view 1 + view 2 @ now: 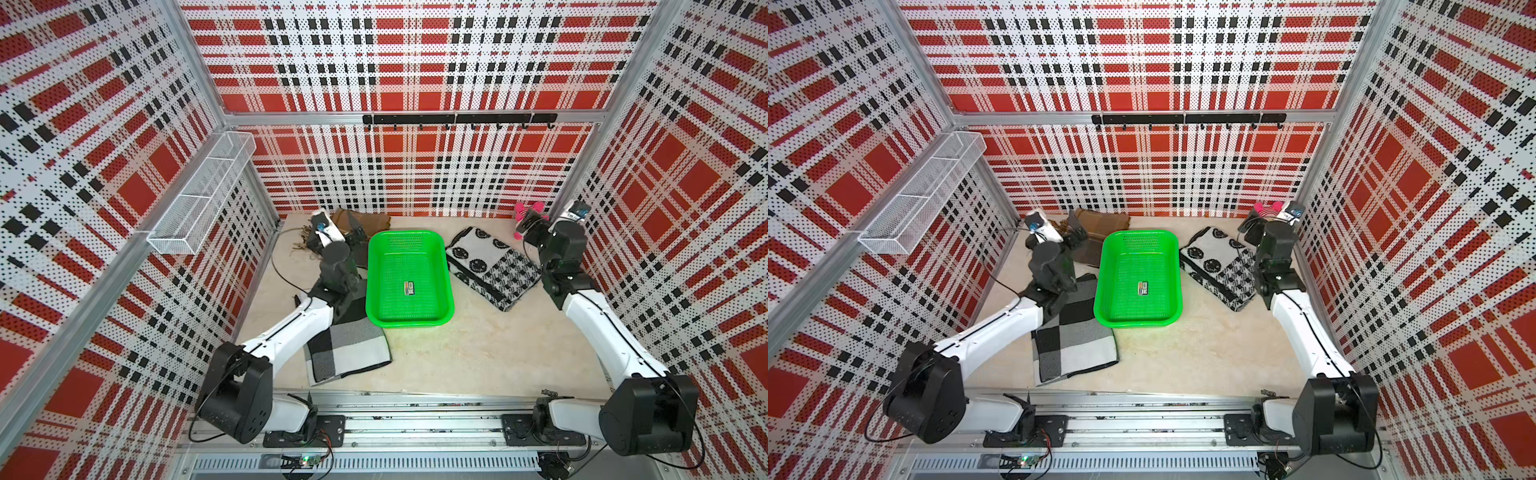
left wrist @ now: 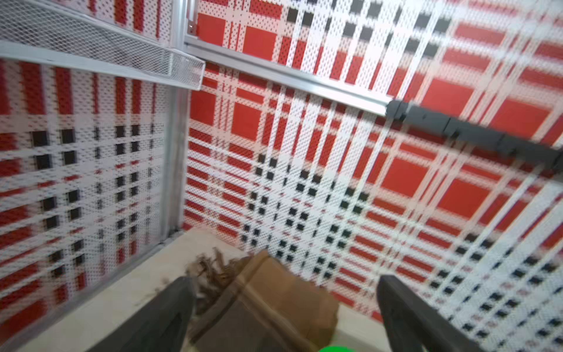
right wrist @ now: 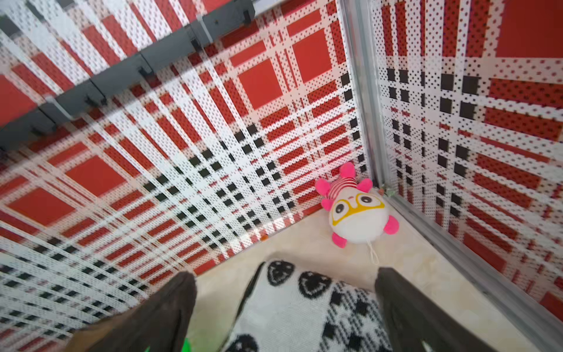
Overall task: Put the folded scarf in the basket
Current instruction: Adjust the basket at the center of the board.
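Enclosure: plaid perforated walls, beige tabletop (image 1: 478,357).

In both top views, one basket (image 1: 415,266) stands at centre, empty. Three folded scarves lie outside it: brown scarf (image 1: 370,222) far left, checked scarf (image 1: 349,353) near left, smiley scarf (image 1: 490,266) right.

Step in hand: approach, nothing grasped.

Left wrist view: left gripper (image 2: 285,280), jaws wide, above the brown scarf.

Right wrist view: right gripper (image 3: 283,272), jaws wide, above the smiley scarf. One plush toy (image 3: 358,213) lies beyond.

Next move: descend and close on one fold.

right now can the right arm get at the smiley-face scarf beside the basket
Probably yes. The right gripper hangs open over the smiley-face scarf, with nothing between them; the plush toy sits apart in the corner.
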